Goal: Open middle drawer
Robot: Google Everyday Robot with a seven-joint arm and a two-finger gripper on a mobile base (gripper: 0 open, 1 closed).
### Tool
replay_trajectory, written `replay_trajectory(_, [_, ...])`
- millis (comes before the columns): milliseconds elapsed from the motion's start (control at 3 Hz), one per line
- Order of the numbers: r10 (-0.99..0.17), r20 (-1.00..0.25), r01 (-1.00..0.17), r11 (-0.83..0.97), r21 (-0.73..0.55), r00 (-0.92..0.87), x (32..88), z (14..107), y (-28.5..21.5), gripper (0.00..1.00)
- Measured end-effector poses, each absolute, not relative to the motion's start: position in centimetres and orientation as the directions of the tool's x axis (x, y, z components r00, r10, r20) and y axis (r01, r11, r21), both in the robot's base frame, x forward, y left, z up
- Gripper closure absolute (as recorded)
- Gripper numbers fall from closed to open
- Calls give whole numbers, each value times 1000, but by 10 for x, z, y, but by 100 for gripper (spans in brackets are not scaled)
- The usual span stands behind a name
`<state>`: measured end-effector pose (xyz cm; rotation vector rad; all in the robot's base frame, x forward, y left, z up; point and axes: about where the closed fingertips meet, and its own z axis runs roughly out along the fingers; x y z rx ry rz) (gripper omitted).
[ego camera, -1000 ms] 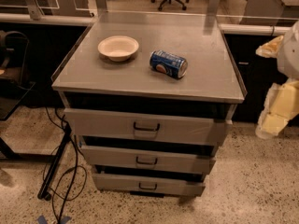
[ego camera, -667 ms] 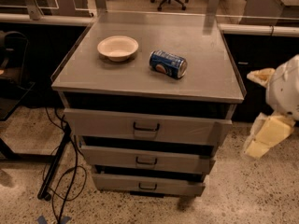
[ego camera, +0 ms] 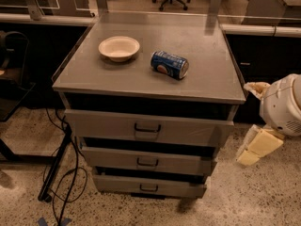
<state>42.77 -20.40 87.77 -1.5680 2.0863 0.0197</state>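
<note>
We are seeing the gripper (ego camera: 251,150) only in part near the right edge, hanging low beside the right side of the cabinet (ego camera: 221,138) and apart from it. Its cream tip is pointing down and left toward the floor (ego camera: 263,197), the white round arm housing (ego camera: 282,105) above it is being cut off by the frame, and we cannot tell whether the gripper is open or closed. The middle drawer (ego camera: 183,163) is sitting between the top drawer (ego camera: 103,124) and the bottom drawer (ego camera: 178,188), showing us only its front panel and small dark handle (ego camera: 147,162). A dark band is running above the panel, and we cannot tell how far the drawer is standing out. On the surface (ego camera: 141,81) a pale bowl (ego camera: 119,47) is standing upright to the left and a blue can (ego camera: 170,64) is lying on its side near it, the two apart and both well back from the front edge. Open floor is lying in front of the drawers and to the right around the gripper; on the left, black cables (ego camera: 70,173) are trailing close by the cabinet's corner.
</note>
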Motion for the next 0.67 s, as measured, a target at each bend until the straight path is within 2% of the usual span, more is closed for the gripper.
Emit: replay_trajectory(667, [-880, -434, -926, 309, -216, -192, 404, 831, -174, 0])
